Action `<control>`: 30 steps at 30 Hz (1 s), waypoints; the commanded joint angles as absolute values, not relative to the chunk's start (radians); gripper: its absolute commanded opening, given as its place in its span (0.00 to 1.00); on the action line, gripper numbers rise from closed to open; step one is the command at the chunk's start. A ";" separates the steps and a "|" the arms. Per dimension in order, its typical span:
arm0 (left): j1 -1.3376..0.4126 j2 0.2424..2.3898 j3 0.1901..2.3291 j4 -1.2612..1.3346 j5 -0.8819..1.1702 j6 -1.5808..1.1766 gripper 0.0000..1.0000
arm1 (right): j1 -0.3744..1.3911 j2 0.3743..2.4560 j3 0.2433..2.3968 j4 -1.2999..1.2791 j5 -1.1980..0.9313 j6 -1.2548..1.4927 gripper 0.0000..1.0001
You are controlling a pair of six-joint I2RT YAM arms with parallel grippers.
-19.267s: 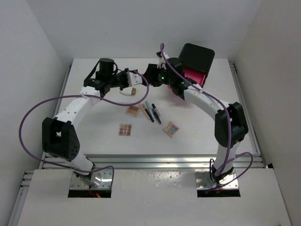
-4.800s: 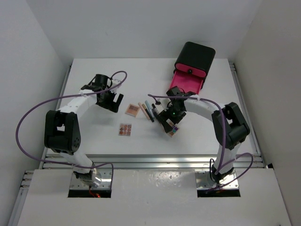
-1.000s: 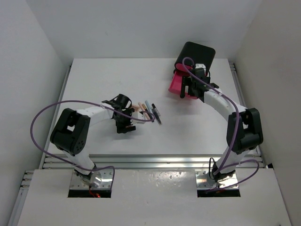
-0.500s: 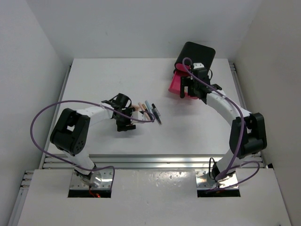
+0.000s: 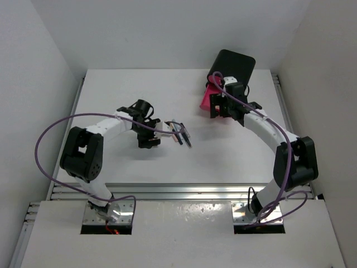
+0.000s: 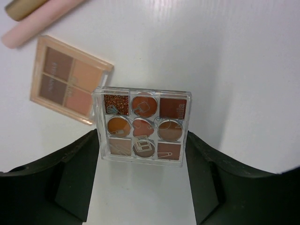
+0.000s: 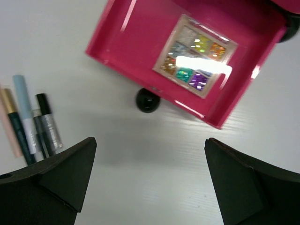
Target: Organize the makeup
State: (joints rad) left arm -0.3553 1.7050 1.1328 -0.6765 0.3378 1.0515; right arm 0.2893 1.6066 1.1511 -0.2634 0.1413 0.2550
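Observation:
My left gripper point(image 6: 143, 143) is shut on a clear square eyeshadow palette point(image 6: 143, 123) with nine brown and orange pans, one finger on each side edge. A beige four-pan palette point(image 6: 65, 80) lies on the table just beyond it, beside a pink pencil point(image 6: 44, 21). From above, the left gripper point(image 5: 152, 138) sits just left of the row of pencils point(image 5: 180, 133). My right gripper point(image 7: 150, 143) is open and empty over bare table in front of the pink drawer point(image 7: 140, 37). A colourful palette point(image 7: 197, 54) lies inside that drawer. The pencils point(image 7: 30, 124) show at the left.
The black box point(image 5: 233, 64) stands at the back right with its pink drawer point(image 5: 207, 100) pulled out; the drawer's black knob point(image 7: 147, 100) faces my right gripper point(image 5: 223, 109). White walls enclose the table on three sides.
The left jaws have narrowed onto the nine-pan palette, and that gripper has shifted toward the back and slightly right. The right gripper has moved a little left near the drawer front.

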 commanded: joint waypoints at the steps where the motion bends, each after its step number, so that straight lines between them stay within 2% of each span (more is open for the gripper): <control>1: -0.344 1.703 1.236 -0.732 0.377 1.016 0.46 | 0.351 1.559 1.178 -0.241 0.075 0.232 0.99; 6: -0.344 1.694 1.374 -0.742 0.399 0.915 0.46 | 0.390 1.591 1.247 -0.174 -0.155 0.340 0.91; 10: -0.371 1.703 1.486 -0.742 0.408 0.884 0.46 | 0.414 1.643 1.282 -0.062 -0.384 0.466 0.76; 15: -0.393 1.712 1.529 -0.733 0.408 0.884 0.46 | 0.425 1.729 1.318 0.074 -0.511 0.649 0.66; 21: -0.402 1.712 1.529 -0.724 0.408 0.893 0.46 | 0.437 1.813 1.313 0.228 -0.564 0.785 0.62; 30: -0.420 1.712 1.529 -0.695 0.417 0.884 0.46 | 0.488 1.951 1.368 0.261 -0.635 0.887 0.57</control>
